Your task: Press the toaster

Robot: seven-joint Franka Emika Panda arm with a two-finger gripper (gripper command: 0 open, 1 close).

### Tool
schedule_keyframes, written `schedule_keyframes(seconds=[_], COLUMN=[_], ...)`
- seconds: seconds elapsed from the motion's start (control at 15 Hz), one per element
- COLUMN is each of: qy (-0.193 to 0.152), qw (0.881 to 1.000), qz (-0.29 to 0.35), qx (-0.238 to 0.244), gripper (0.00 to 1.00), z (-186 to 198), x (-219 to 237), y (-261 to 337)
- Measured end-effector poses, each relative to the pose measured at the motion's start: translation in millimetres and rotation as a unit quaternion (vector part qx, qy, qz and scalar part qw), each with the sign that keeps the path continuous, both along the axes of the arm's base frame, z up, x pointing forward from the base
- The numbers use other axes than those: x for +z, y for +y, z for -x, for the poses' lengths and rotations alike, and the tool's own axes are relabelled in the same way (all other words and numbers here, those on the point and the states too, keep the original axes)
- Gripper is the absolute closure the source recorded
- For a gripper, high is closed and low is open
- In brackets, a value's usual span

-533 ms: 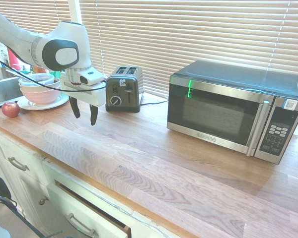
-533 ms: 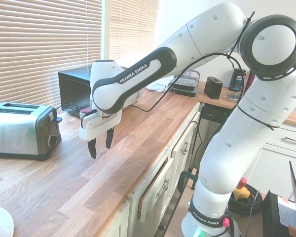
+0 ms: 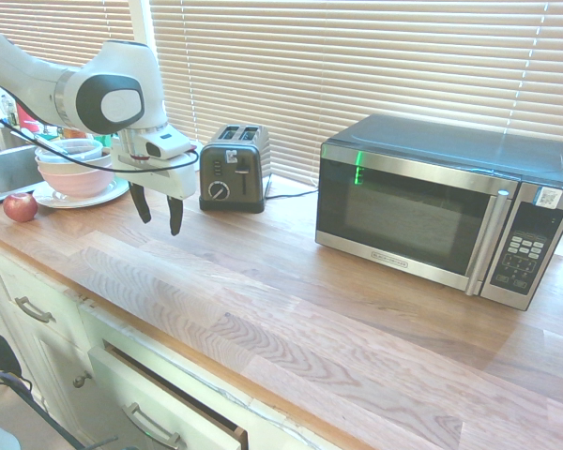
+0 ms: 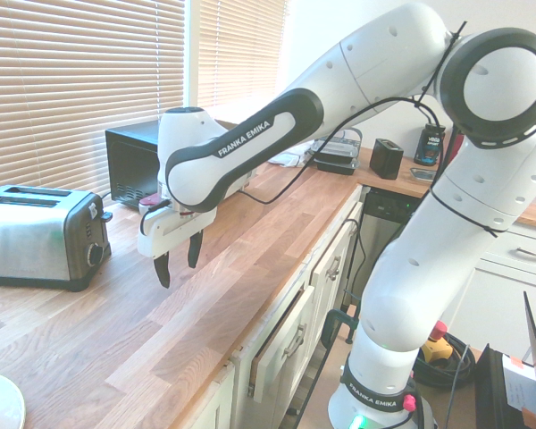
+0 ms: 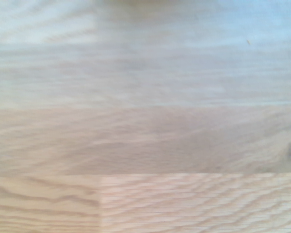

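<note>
- Your gripper (image 3: 159, 227) hangs above the wooden counter (image 3: 291, 291), its two dark fingers pointing down and spread wide, with nothing between them.
- You have the toaster (image 3: 235, 169) standing upright on the counter near the window blinds (image 3: 263, 56); the gripper is apart from it, in front of it and off to one side.
- In the first exterior view you can see the toaster's two slots on top and, on its dark end panel, a round dial (image 3: 219, 191).
- The microwave (image 3: 441, 206), much larger, sits on the same counter with its door shut; in the first exterior view you find it to the right of the toaster, apart from it.
- On the other side, near the sink (image 3: 7, 169), you have bowls (image 3: 75, 178) stacked on a white plate (image 3: 47, 198), with a red apple (image 3: 20, 207) just beside the plate.
- Below the counter edge you can see a drawer (image 3: 164, 403) standing partly open.
- The second exterior view shows you a small black box-shaped thing (image 4: 387, 159) farther along the counter, near a dark container (image 4: 429, 144).
- Your wrist view gives you only blurred wood grain, with a darker smudge at one edge that you cannot make out.
</note>
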State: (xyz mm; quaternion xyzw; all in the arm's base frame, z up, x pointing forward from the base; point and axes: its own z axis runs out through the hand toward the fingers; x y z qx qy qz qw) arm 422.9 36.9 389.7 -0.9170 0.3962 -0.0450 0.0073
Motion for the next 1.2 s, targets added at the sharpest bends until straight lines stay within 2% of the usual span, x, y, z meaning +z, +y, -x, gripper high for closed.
schedule_keyframes(seconds=[0.27, 0.47, 0.73, 1.2], qy=[-0.03, -0.061, -0.057, -0.07], qw=[0.999, 0.998, 0.998, 0.997], qz=[0.006, 0.019, 0.019, 0.016], qx=[-0.008, -0.004, 0.0, -0.022], gripper=[0.0, 0.0, 0.0, 0.0], z=[-3, -43, -103, -161], x=[18, 49, 59, 91], y=[0, 12, 28, 7])
